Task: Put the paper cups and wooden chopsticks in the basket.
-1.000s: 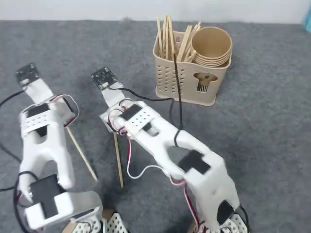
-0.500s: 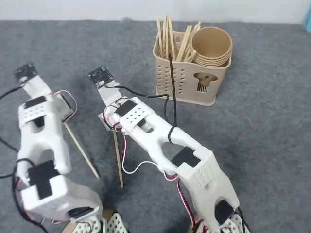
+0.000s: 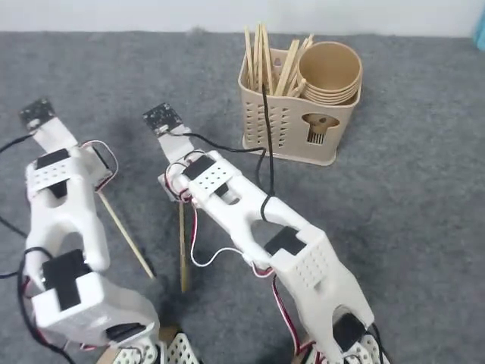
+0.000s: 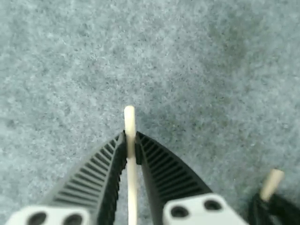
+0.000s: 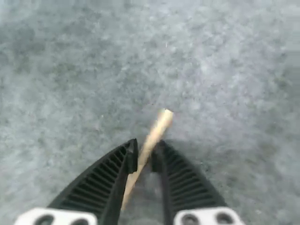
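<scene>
Grasp stage: left pincer (image 4: 130, 140) clenched on a chopstick (image 4: 129, 119) just behind its tip; right pincer (image 5: 144, 152) closing on a second chopstick (image 5: 160, 123), skewed between the jaws; both low over the counter (image 3: 394, 227), near and left of the basket (image 3: 284, 133), where cups (image 3: 331, 72) already sit; advisable: lift both clear, grip firm, approach from above, release tip-down among the stored sticks (image 3: 261, 53) in the left compartment.

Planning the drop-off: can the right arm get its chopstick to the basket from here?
Probably yes. The right gripper is closing on its chopstick, and the mat between that arm and the basket lies bare; only its black cable crosses the basket's front.
</scene>
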Tool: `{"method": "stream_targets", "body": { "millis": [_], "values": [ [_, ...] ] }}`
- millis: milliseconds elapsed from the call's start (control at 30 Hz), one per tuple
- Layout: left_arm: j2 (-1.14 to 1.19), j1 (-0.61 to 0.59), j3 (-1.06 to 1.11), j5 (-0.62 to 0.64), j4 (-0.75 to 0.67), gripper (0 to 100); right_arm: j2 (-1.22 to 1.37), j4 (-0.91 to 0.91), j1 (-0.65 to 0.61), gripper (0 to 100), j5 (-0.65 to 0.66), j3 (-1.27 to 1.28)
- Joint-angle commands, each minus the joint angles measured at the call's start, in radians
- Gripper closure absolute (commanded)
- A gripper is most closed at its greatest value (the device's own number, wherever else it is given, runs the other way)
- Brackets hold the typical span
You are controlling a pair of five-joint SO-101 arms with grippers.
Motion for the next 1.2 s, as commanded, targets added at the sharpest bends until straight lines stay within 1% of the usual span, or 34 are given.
{"method": "stream_targets", "body": {
  "millis": [0,67,167,233,367,700,733,800,867,967,1100,1167],
  "values": [
    [0.000,-0.021,-0.041,0.009,0.003,98,0.001,-0.010,-0.010,95.5,-0.009,-0.034],
    [0.003,-0.025,-0.042,0.009,0.003,98,0.002,-0.010,-0.010,96.1,-0.008,-0.034],
    [0.003,-0.025,-0.042,0.009,0.003,98,0.001,-0.010,-0.010,99.5,-0.008,-0.034],
    [0.003,-0.025,-0.042,0.009,0.002,98,-0.002,-0.001,-0.007,99.0,-0.008,-0.031],
    [0.003,-0.025,-0.042,0.008,0.002,98,-0.056,0.116,-0.010,99.1,-0.012,-0.043],
    [-0.002,-0.021,-0.041,0.003,0.002,98,-0.446,0.549,-0.005,99.1,-0.015,-0.040],
    [-0.002,-0.017,-0.041,-0.002,0.002,99,-0.486,0.581,-0.005,99.1,-0.014,-0.040],
    [-0.003,0.002,-0.038,-0.051,0.002,99,-0.567,0.633,-0.005,99.1,-0.014,-0.040],
    [-0.006,0.018,-0.030,-0.092,0.000,99,-0.647,0.671,0.004,99.1,-0.011,-0.040],
    [-0.006,0.023,-0.028,-0.101,0.000,99,-0.773,0.702,0.045,99.1,-0.011,-0.040],
    [-0.008,0.023,-0.024,-0.112,0.000,99,-0.931,0.700,0.122,99.1,-0.017,-0.038],
    [-0.011,0.025,-0.021,-0.144,0.000,99,-1.017,0.693,0.148,99.1,-0.018,-0.038]
  ]
}}
